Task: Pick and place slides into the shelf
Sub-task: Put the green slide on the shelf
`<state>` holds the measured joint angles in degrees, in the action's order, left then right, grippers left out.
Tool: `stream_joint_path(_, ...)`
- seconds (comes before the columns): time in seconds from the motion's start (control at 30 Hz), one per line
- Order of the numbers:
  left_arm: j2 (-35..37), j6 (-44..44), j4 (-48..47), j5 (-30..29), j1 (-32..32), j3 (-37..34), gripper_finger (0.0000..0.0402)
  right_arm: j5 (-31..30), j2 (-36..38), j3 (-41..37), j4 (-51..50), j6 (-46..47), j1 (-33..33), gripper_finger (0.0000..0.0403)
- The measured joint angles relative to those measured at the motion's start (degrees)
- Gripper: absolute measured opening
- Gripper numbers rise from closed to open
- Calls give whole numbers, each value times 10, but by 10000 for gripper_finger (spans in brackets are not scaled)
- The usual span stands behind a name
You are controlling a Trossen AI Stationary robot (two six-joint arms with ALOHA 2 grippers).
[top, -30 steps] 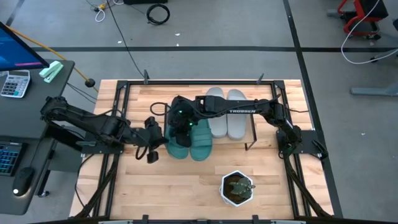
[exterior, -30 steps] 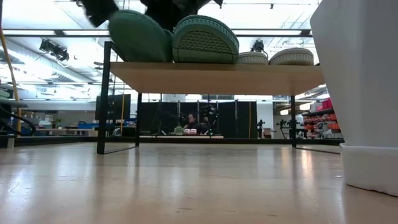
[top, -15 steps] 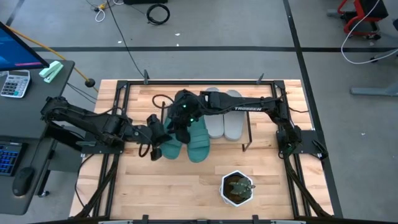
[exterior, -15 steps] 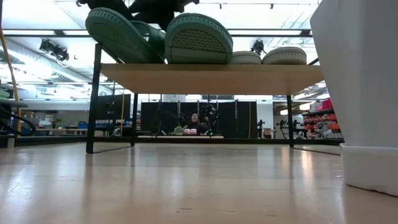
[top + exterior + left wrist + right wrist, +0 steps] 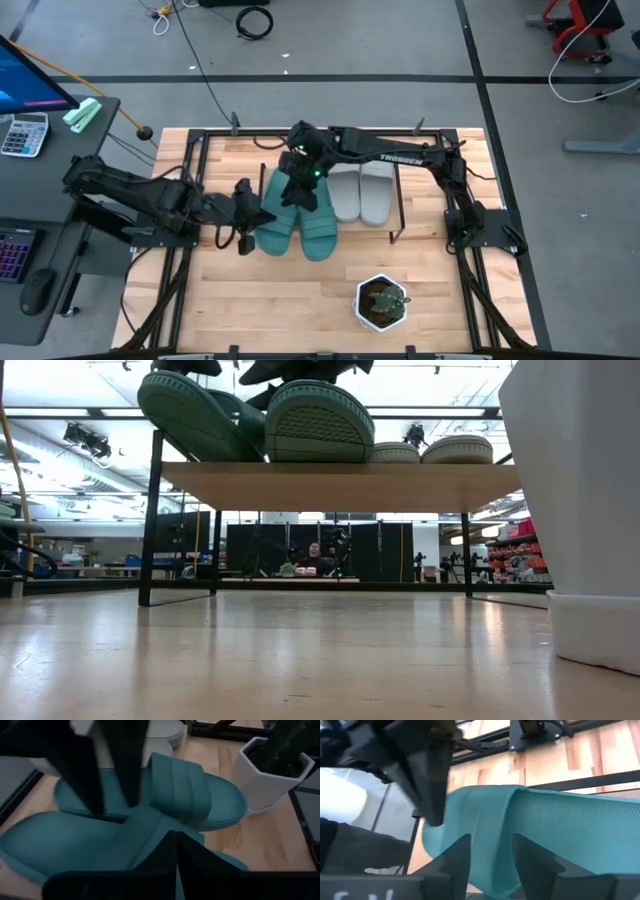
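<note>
Going left to right across the high view: the left gripper [image 5: 243,213] sits at nine o'clock of the shelf [image 5: 398,205], its fingers pressed together at the edge of the left teal slide [image 5: 276,225] (whether it pinches that rubber I cannot tell). That slide lies tilted, toe swung toward seven o'clock. The right teal slide [image 5: 320,228] lies just beside it, straighter. Above their heels the right gripper [image 5: 300,185] hangs with fingers apart, gripping nothing. At three o'clock of the teal pair stand the two grey slides [image 5: 362,192], side by side. All four seem shelved; only squaring the crooked one looks left.
</note>
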<state>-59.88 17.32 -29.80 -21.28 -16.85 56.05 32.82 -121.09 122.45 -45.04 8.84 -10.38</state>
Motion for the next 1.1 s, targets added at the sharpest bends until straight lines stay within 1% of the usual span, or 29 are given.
stream_joint_path(0.17,12,0,-1,-1,12,0,23,17,0,0,0,0,0,165)
stream_joint_path(0.33,14,-7,-2,-1,13,0,14,20,-13,-3,5,0,2,166)
stream_joint_path(0.53,15,-6,-1,-1,13,0,9,27,-24,-4,18,5,5,166)
stream_joint_path(0.77,26,-6,-2,-1,13,0,19,37,-44,-5,28,15,12,157)
stream_joint_path(0.83,31,-6,-3,-2,13,-1,17,37,-45,-5,24,16,12,145)
stream_joint_path(0.9,34,-6,-7,-2,13,0,12,37,-45,-5,27,14,12,121)
stream_joint_path(1.07,45,-4,-24,-1,13,0,6,36,-42,-5,33,2,12,22)
stream_joint_path(1.1,48,-4,-23,-2,13,0,6,36,-41,-4,33,-1,12,15)
